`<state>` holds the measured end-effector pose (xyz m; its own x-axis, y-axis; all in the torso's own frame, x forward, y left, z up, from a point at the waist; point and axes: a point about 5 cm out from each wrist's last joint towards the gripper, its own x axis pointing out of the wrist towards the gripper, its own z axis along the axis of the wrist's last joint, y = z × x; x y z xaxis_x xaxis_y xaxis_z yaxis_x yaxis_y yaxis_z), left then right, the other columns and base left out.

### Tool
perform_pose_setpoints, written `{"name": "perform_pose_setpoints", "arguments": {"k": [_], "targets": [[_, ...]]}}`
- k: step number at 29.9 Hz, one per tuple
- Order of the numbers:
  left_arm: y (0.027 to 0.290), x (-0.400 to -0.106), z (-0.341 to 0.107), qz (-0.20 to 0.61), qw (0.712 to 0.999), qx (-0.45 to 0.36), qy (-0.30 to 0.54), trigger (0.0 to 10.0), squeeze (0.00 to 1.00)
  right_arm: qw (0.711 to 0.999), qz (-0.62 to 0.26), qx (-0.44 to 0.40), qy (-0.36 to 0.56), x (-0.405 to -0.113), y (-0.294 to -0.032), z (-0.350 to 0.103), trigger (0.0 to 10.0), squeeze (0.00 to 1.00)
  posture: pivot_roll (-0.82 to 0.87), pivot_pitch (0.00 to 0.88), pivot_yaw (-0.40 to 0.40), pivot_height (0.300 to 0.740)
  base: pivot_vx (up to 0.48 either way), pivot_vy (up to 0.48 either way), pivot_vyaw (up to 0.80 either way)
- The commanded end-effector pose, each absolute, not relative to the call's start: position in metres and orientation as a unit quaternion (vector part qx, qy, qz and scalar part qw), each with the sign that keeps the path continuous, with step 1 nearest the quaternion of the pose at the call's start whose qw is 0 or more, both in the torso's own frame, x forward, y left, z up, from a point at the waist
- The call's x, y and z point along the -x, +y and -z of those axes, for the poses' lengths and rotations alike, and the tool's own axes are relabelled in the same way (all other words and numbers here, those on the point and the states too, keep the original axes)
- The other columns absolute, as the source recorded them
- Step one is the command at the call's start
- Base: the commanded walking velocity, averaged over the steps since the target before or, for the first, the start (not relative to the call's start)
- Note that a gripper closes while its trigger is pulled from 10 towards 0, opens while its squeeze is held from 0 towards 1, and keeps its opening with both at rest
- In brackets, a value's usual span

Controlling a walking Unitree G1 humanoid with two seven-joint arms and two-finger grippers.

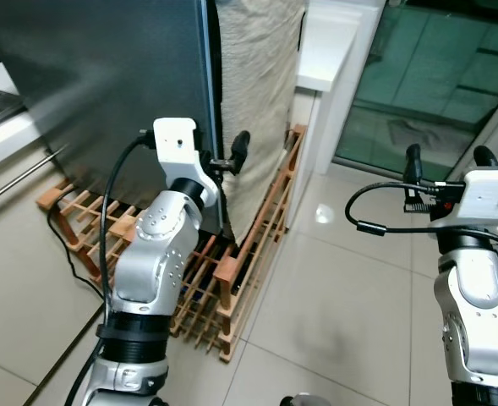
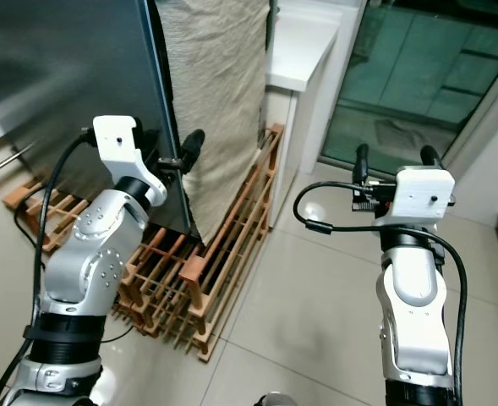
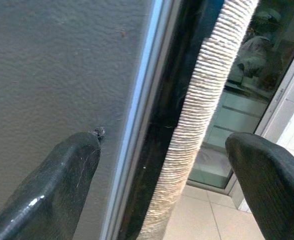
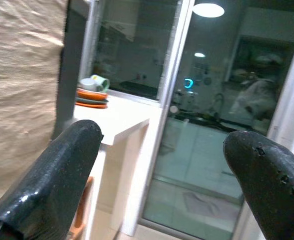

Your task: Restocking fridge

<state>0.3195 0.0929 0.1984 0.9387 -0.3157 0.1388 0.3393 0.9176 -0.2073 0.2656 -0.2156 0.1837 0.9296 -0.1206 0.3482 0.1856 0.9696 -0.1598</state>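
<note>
The dark grey fridge door point(image 1: 105, 76) stands at the left, its silvery edge point(image 3: 137, 125) running upright. My left gripper point(image 1: 223, 161) is open and straddles that edge: one black finger point(image 3: 62, 175) lies against the grey face, the other finger point(image 1: 240, 148) is out past the edge, near a beige woven cloth point(image 1: 257, 76). Nothing is clamped between them. My right gripper point(image 1: 449, 161) is raised over the tiled floor at the right, open and holding nothing, its fingertips point(image 4: 259, 165) pointing toward a glass door.
A low wooden slatted rack point(image 1: 249, 245) lies on the floor under the fridge and cloth. A white counter point(image 1: 329, 42) with stacked plates and a cup point(image 4: 92, 95) stands behind. Glass door point(image 1: 435, 76) at the back right. Pale floor tiles point(image 1: 333, 304) lie between my arms.
</note>
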Motion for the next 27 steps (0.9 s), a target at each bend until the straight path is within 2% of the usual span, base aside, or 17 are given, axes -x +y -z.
{"name": "perform_pose_setpoints", "arguments": {"k": [1, 13, 27], "targets": [[0.084, -0.321, -0.202, 0.188, 0.974, 0.113, -0.056, 10.0, 0.0, 0.976, 0.078, 0.099, -0.176, -0.265, -0.217, -0.186, 10.0, 0.0, -0.15, 0.0, 0.001, 0.74, 0.0, 0.0, 0.0], [0.073, -0.312, -0.209, 0.234, 0.964, 0.116, -0.054, 10.0, 0.0, 0.976, 0.081, 0.102, -0.174, -0.266, -0.219, -0.184, 10.0, 0.0, -0.15, 0.0, 0.001, 0.74, 0.0, 0.0, 0.0], [0.067, -0.309, -0.207, 0.249, 0.959, 0.132, -0.029, 10.0, 0.0, 0.977, 0.077, 0.104, -0.169, -0.266, -0.219, -0.181, 10.0, 0.0, -0.15, 0.0, -0.005, 0.74, 0.0, 0.0, 0.0]]}}
